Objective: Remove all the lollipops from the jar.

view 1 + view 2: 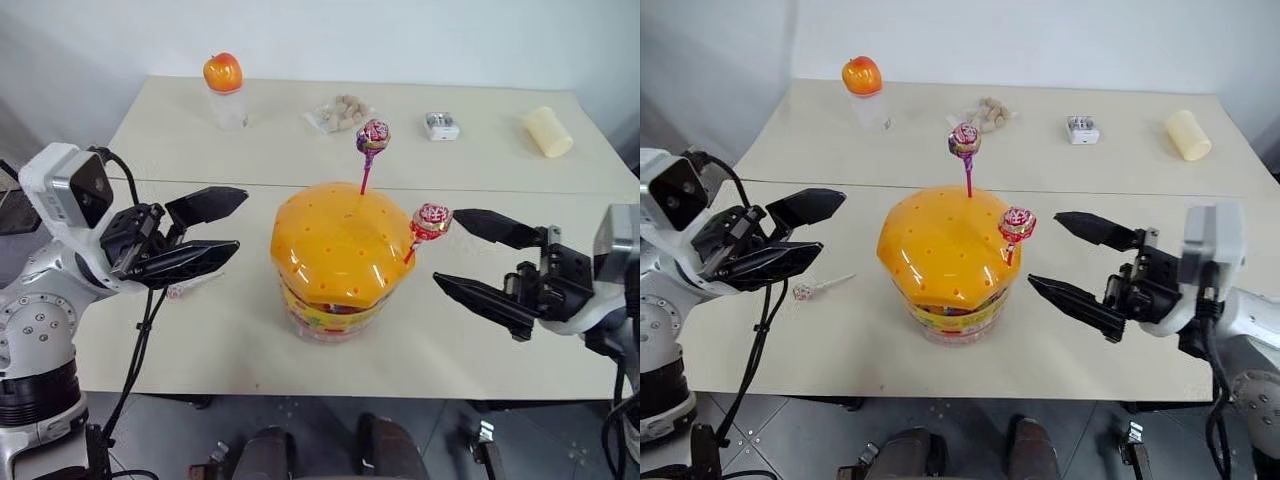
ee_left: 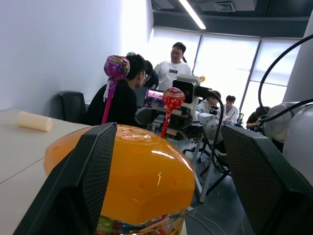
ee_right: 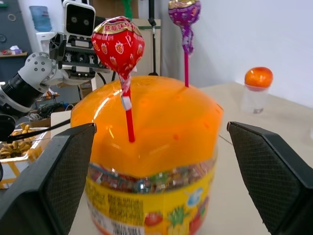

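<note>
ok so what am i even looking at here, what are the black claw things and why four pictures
It is one moment seen by four cameras on a two-armed humanoid robot. The two wide pictures come from its head, looking down over a beige table. The black claws are its grippers: the left gripper and the right gripper, both open and holding nothing. The other two pictures come from cameras on the wrists, looking out between each gripper's fingers.

Between the grippers stands a clear jar with an orange domed lid. Two lollipops stick up out of the lid: a purple one and a red one. A third, pink lollipop lies on the table by the left gripper.

At the far edge are a clear plastic cup with a red-and-yellow apple on top, a pile of beige lumps, a small grey box and a pale cylinder.
</note>
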Robot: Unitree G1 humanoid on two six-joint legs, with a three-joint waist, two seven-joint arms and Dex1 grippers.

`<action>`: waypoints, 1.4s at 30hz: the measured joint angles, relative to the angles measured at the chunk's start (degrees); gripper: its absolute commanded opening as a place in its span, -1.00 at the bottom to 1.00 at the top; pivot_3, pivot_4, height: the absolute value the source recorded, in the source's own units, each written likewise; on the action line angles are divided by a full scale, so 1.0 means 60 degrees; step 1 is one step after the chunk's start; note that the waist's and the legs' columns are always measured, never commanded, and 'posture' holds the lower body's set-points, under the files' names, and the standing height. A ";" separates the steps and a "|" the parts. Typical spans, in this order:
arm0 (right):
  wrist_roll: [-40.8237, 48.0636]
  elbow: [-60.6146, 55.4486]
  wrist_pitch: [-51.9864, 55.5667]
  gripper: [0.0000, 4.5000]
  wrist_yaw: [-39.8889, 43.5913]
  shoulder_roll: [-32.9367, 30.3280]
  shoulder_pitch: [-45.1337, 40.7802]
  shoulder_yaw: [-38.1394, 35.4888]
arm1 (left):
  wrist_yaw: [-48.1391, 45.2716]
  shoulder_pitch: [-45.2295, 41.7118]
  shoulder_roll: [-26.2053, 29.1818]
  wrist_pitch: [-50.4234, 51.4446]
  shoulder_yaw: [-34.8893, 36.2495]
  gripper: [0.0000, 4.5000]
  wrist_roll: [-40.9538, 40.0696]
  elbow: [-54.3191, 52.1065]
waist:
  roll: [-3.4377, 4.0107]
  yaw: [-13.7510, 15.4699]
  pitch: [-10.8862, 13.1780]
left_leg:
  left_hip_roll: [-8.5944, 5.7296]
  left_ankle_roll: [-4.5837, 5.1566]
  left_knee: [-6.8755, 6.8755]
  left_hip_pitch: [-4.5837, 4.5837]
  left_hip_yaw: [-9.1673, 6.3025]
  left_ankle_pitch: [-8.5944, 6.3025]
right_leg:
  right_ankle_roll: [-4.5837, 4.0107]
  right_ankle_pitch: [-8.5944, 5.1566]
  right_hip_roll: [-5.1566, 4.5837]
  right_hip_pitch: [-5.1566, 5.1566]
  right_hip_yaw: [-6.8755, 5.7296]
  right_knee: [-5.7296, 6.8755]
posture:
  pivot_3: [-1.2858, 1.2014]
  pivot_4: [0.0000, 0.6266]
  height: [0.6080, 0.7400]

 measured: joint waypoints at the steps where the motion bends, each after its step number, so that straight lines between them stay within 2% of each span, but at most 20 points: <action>1: 0.0007 0.0045 0.0064 0.92 -0.0003 0.0051 -0.0060 0.0109 | -0.0004 -0.0013 0.0001 -0.0044 -0.0002 0.61 0.0003 0.0002 | 0.0000 0.0012 0.0000 | -0.0001 0.0000 -0.0001 0.0000 -0.0004 0.0000 | 0.0000 0.0000 0.0000 0.0000 -0.0001 0.0003 | 0.03 -0.52 1.00; 3: 0.0007 0.0110 0.0206 0.76 -0.0006 0.0102 -0.0092 0.0265 | -0.0015 -0.0016 0.0001 -0.0080 -0.0016 0.62 0.0006 0.0012 | 0.0000 0.0018 0.0000 | -0.0002 0.0000 -0.0003 -0.0010 -0.0005 -0.0001 | 0.0000 0.0000 0.0000 -0.0001 -0.0010 0.0000 | 0.03 -0.52 1.00; 15: -0.0174 0.0226 0.0336 -0.99 0.0385 0.0590 -0.0586 0.0647 | -0.0264 0.0176 0.0111 -0.0168 -0.0023 0.62 0.0136 0.0050 | 0.0000 0.0008 0.0000 | -0.0002 -0.0001 -0.0007 -0.0009 -0.0004 -0.0001 | 0.0000 0.0000 0.0001 -0.0002 -0.0012 -0.0005 | 0.03 -0.52 1.00; 19: -0.0066 0.0322 0.0220 -0.99 0.0492 0.1000 -0.0843 0.0621 | -0.0349 0.0181 0.0111 -0.0253 -0.0024 0.62 0.0232 0.0073 | 0.0000 -0.0001 0.0000 | -0.0001 -0.0001 -0.0008 -0.0008 -0.0004 -0.0001 | 0.0000 0.0000 0.0002 -0.0002 -0.0012 -0.0004 | 0.03 -0.52 1.00; 24: 0.1529 0.0552 0.0388 -0.99 -0.0395 0.1111 -0.1463 -0.0278 | -0.0518 0.0181 0.0111 -0.0384 -0.0070 0.62 0.0369 0.0100 | 0.0002 0.0015 0.0001 | -0.0002 -0.0001 -0.0008 -0.0010 -0.0006 -0.0001 | 0.0000 0.0000 0.0001 -0.0002 -0.0015 -0.0002 | 0.03 -0.52 1.00; 27: 0.2436 0.1338 0.1045 -0.99 -0.1216 0.0206 -0.1265 -0.1360 | -0.0767 0.0215 0.0158 -0.0569 -0.0150 0.62 0.0592 0.0098 | 0.0002 0.0042 0.0002 | -0.0009 0.0000 -0.0007 -0.0024 0.0010 -0.0002 | 0.0000 0.0000 0.0000 -0.0002 -0.0018 -0.0007 | 0.03 -0.52 1.00; 29: 0.2469 0.1935 0.1626 -0.99 -0.1488 -0.0594 -0.0824 -0.1937 | -0.0953 0.0269 0.0249 -0.0741 -0.0239 0.62 0.0825 0.0097 | 0.0001 0.0030 0.0001 | -0.0004 0.0000 -0.0015 -0.0025 0.0029 -0.0002 | 0.0000 0.0000 0.0005 -0.0002 -0.0026 -0.0010 | 0.03 -0.52 1.00; 31: 0.1490 0.2501 0.2253 -0.99 -0.1505 -0.1965 0.0226 -0.2145 | -0.1227 0.0309 0.0424 -0.0892 -0.0401 0.62 0.1064 0.0073 | 0.0008 0.0042 0.0003 | -0.0005 0.0001 -0.0025 -0.0026 0.0043 -0.0002 | 0.0000 0.0000 0.0003 -0.0007 -0.0023 -0.0017 | 0.03 -0.52 1.00; 33: -0.0486 0.3422 0.2966 -0.99 -0.1794 -0.3600 0.1484 -0.1805 | -0.1647 0.0458 0.0750 -0.1139 -0.0430 0.62 0.1362 0.0060 | 0.0004 0.0025 0.0002 | -0.0003 0.0003 -0.0027 -0.0030 0.0071 -0.0003 | -0.0002 -0.0001 0.0002 -0.0014 -0.0016 -0.0027 | 0.03 -0.52 1.00; 34: -0.1325 0.3912 0.3303 -0.99 -0.2002 -0.4089 0.1867 -0.1475 | -0.1897 0.0580 0.0961 -0.1265 -0.0445 0.62 0.1529 0.0054 | 0.0001 0.0008 0.0001 | -0.0001 0.0007 -0.0028 -0.0028 0.0090 -0.0001 | -0.0002 -0.0002 0.0002 -0.0016 -0.0010 -0.0043 | 0.03 -0.52 1.00; 36: -0.2384 0.4502 0.3468 -0.99 -0.2145 -0.4134 0.2119 -0.0923 | -0.2509 0.0839 0.1326 -0.1610 -0.0573 0.62 0.1937 0.0060 | -0.0001 -0.0027 -0.0001 | 0.0001 0.0007 -0.0026 -0.0024 0.0115 -0.0001 | -0.0004 -0.0002 0.0002 -0.0028 0.0002 -0.0037 | 0.03 -0.52 1.00; 40: -0.3388 0.4682 0.3161 -0.99 -0.1596 -0.3859 0.2327 -0.0075 | -0.2949 0.0846 0.1453 -0.2097 -0.0728 0.62 0.2372 0.0096 | 0.0028 -0.0052 -0.0005 | 0.0005 0.0009 -0.0026 -0.0022 0.0155 0.0001 | -0.0006 -0.0003 0.0003 -0.0057 0.0038 -0.0021 | 0.03 -0.52 1.00; 42: -0.3837 0.4829 0.2971 -0.79 -0.1327 -0.3717 0.2350 0.0125 | -0.2953 0.0845 0.1456 -0.2169 -0.0728 0.62 0.2408 0.0175 | 0.0028 -0.0026 -0.0005 | 0.0005 0.0009 -0.0025 -0.0024 0.0159 0.0001 | -0.0006 -0.0003 0.0003 -0.0058 0.0042 -0.0024 | 0.03 -0.52 1.00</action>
